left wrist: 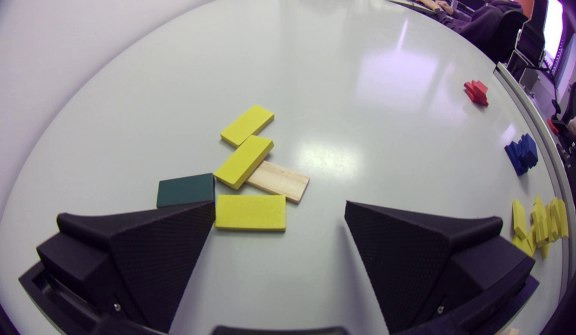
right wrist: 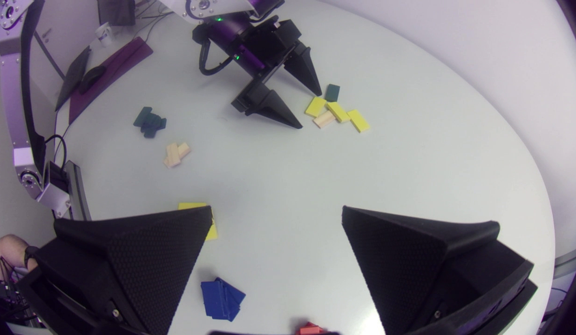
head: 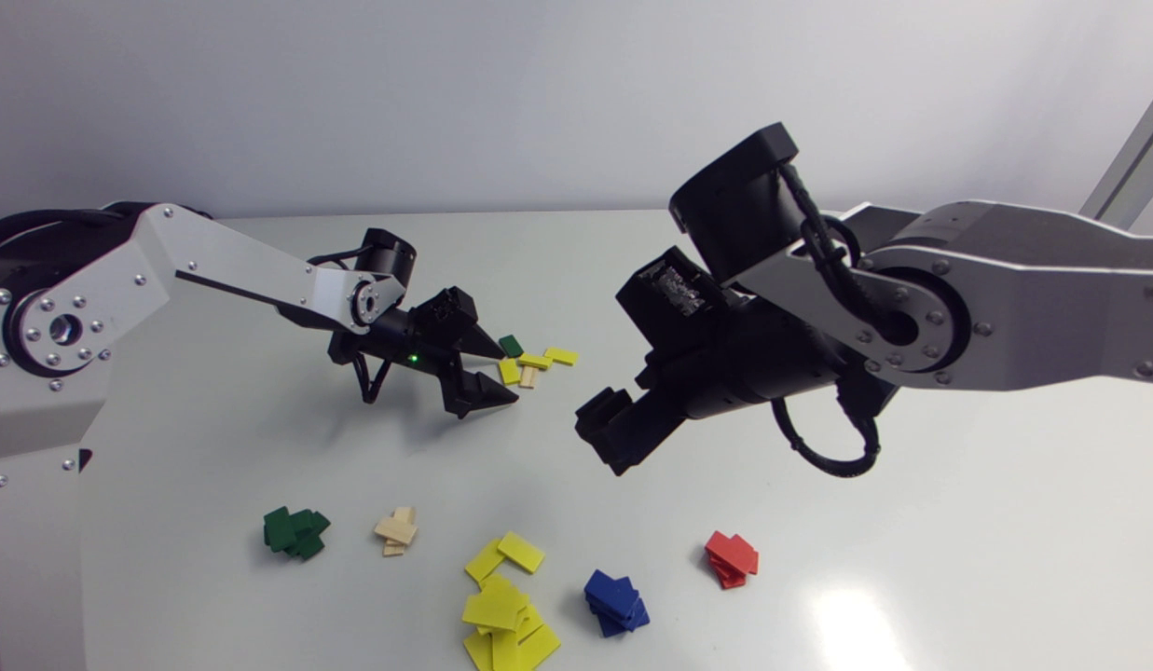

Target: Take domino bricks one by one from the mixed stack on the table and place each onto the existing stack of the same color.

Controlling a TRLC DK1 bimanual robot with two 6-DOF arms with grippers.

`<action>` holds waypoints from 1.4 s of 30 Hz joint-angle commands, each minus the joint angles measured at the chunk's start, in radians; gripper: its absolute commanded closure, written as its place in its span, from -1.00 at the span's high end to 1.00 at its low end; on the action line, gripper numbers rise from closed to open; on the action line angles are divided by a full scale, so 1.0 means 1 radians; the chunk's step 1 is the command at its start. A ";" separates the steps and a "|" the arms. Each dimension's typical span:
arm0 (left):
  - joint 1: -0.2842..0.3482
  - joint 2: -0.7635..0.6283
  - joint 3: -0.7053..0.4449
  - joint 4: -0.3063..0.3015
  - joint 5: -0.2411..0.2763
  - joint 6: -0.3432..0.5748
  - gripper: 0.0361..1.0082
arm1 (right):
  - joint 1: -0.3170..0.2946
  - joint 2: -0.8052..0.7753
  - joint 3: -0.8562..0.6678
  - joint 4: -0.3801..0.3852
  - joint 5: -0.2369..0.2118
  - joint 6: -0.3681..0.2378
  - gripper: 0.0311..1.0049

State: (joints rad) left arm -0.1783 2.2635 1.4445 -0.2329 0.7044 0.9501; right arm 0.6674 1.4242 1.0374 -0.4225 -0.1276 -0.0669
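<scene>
just ahead of the left gripper (left wrist: 280, 207), spread wide and holding nothing: the mixed stack (left wrist: 243, 160) of three yellow bricks, one wooden brick (left wrist: 278, 180) under a yellow one, and a green brick (left wrist: 185, 190) just beside one finger's tip. over mid-table, well apart from those bricks, the right gripper (head: 606, 438), likewise agape and empty. in a row nearer the table's front edge: green stack (head: 295, 533), wooden stack (head: 396, 531), sprawling yellow stack (head: 506, 606), blue stack (head: 615, 602), red stack (head: 731, 559).
</scene>
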 commanded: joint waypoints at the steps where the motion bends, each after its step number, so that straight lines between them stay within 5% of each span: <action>1: -0.001 0.033 0.031 -0.016 0.015 0.030 0.95 | -0.005 -0.016 -0.025 0.007 -0.006 0.010 0.94; 19: -0.003 0.082 0.096 -0.074 0.015 0.036 0.79 | -0.025 -0.031 -0.046 0.011 -0.027 0.003 0.94; 31: 0.011 0.079 0.082 -0.094 0.015 0.050 0.13 | -0.034 -0.019 -0.040 0.021 -0.041 -0.005 0.94; 38: 0.025 0.028 0.054 -0.117 0.015 0.065 -0.50 | -0.035 -0.015 -0.048 0.022 -0.049 -0.011 0.94; 42: 0.031 -0.038 0.017 -0.128 0.015 0.064 -0.55 | -0.035 -0.015 -0.053 0.024 -0.053 -0.011 0.94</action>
State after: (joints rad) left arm -0.1577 2.2795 1.4948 -0.3443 0.7185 0.9871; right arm 0.6403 1.4067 1.0225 -0.4114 -0.1741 -0.0681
